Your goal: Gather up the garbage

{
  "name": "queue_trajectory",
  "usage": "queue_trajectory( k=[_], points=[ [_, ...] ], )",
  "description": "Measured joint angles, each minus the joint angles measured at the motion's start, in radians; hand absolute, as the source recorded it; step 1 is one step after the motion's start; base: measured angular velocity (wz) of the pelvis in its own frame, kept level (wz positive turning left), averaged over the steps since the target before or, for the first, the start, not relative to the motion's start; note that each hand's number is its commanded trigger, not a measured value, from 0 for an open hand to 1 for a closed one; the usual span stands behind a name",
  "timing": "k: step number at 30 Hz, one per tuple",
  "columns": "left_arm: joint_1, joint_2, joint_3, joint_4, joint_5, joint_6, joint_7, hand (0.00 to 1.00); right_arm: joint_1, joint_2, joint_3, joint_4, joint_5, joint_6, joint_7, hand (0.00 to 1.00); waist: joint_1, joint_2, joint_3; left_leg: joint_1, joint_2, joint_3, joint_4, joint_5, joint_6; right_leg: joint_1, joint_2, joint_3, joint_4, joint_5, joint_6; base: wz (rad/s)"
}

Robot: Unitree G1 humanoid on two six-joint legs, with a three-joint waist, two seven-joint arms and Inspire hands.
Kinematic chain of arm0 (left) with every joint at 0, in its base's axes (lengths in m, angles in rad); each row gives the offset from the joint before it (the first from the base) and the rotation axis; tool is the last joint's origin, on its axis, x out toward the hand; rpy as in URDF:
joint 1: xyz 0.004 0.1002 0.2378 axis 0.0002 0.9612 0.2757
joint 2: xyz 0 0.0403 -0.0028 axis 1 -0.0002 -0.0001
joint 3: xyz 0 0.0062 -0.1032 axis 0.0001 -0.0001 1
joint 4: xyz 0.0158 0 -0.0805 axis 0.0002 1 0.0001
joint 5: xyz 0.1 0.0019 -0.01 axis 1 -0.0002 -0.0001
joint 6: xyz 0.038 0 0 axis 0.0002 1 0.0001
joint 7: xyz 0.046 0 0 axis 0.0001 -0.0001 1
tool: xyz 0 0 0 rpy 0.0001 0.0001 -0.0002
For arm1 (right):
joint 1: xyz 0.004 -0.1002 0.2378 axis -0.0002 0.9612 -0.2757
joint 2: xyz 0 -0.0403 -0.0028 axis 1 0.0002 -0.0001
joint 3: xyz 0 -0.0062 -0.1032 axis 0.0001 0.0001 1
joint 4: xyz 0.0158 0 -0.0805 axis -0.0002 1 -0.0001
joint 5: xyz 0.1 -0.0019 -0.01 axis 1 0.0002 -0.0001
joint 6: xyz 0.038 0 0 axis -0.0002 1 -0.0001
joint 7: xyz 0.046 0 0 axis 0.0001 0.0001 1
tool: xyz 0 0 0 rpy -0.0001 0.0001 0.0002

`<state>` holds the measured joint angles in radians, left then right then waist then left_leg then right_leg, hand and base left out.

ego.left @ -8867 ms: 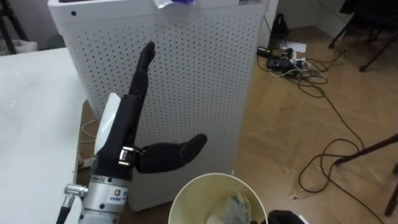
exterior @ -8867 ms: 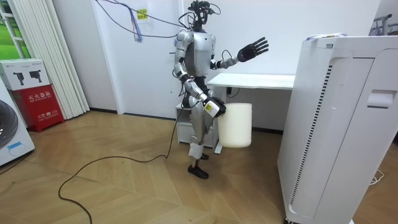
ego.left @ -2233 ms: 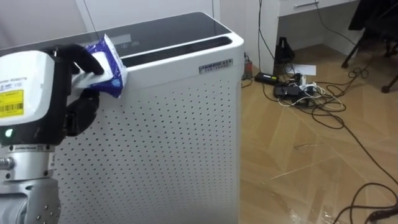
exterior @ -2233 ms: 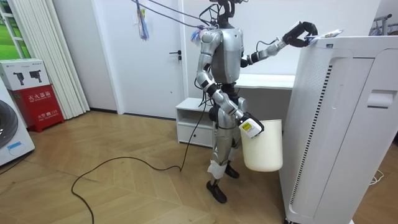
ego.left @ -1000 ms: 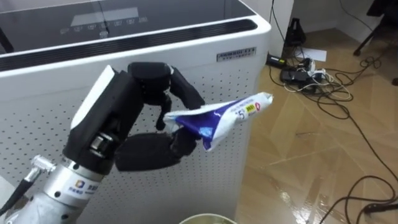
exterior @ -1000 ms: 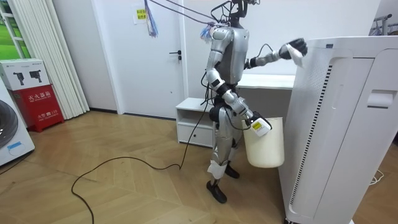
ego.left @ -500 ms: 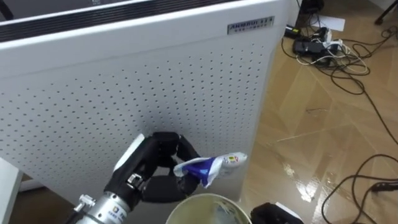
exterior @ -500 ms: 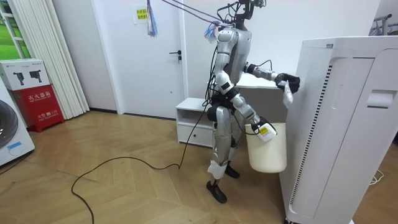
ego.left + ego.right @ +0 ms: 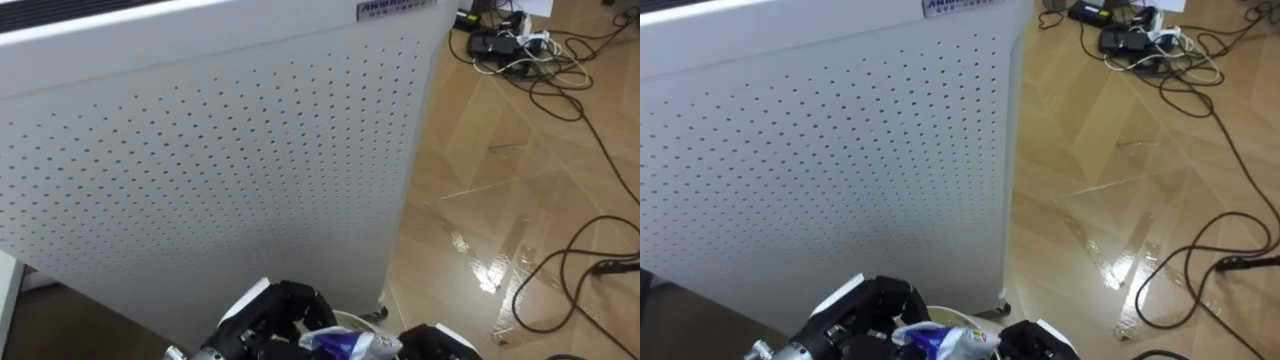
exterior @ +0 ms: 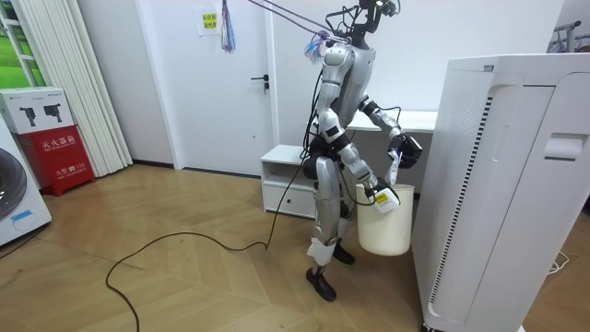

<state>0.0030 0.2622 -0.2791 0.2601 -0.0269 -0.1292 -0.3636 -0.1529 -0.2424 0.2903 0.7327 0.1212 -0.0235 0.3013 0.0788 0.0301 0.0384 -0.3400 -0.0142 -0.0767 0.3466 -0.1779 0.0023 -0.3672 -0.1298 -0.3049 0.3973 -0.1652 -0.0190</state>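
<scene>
My left robot hand (image 9: 282,312), curled round the blue wrapper (image 9: 345,347) at six o'clock, hangs over the bin (image 10: 383,226); released off-centre, it could miss.

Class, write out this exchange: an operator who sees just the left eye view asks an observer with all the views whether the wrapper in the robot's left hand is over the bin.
Operator: At my bottom edge I see the left hand curled round the blue and white wrapper. Is the bin beneath it?
Observer: Yes. In the room view the cream bin has its open mouth directly below the wrapper.
Operator: What is carrying the bin?
Observer: It hangs off the floor from the right hand, which is at its rim.
</scene>
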Motion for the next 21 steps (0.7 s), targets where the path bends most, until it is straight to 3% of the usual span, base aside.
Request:
queue_trajectory(
  k=[11,12,13,14,15,21],
  points=[
    [0.003,-0.007,0.0,0.009,0.088,0.003,-0.016,1.0,0.0,-0.014,0.001,0.003,-0.005,0.0,0.0,1.0,0.005,0.0,-0.0006,0.003,-0.001,0.022,-0.001,0.0,0.0,-0.008,-0.007,0.002,0.02,-0.009,-0.002,-0.01],
    [0.003,-0.007,0.0,0.014,0.088,0.003,-0.018,0.8,0.0,-0.018,0.002,0.003,-0.005,0.0,0.0,1.0,0.005,0.0,-0.0012,0.004,-0.001,0.022,-0.001,0.0,0.0,-0.008,-0.007,0.003,0.02,-0.01,-0.002,0.0],
    [0.003,-0.007,0.0,0.015,0.089,0.005,-0.018,0.37,0.0,-0.02,0.002,0.003,-0.005,0.0,0.0,1.0,0.004,0.0,-0.0014,0.004,-0.001,0.022,-0.001,0.0,0.0,-0.007,-0.007,0.002,0.02,-0.01,-0.002,0.0],
    [0.005,-0.007,-0.001,0.015,0.096,0.006,-0.019,0.11,0.0,-0.026,0.003,0.003,-0.005,0.0,0.0,1.0,0.004,0.0,-0.0015,0.004,-0.001,0.022,0.0,0.0,0.0,-0.007,-0.008,0.002,0.021,-0.01,-0.002,0.0],
    [0.006,-0.007,-0.001,0.015,0.106,0.007,-0.019,0.0,0.001,-0.033,0.004,0.003,-0.005,0.0,0.0,1.0,0.004,0.0,-0.0016,0.004,-0.001,0.022,0.0,0.0,0.0,-0.007,-0.008,0.002,0.021,-0.009,-0.002,0.0],
    [0.02,-0.005,-0.005,0.018,0.12,0.015,-0.02,0.0,0.004,-0.046,0.004,0.003,-0.004,0.0,-0.001,1.0,0.005,0.0,-0.0026,0.004,0.0,0.023,0.007,0.0,0.0,-0.002,-0.007,0.0,0.021,-0.009,-0.002,0.0]
  ],
)
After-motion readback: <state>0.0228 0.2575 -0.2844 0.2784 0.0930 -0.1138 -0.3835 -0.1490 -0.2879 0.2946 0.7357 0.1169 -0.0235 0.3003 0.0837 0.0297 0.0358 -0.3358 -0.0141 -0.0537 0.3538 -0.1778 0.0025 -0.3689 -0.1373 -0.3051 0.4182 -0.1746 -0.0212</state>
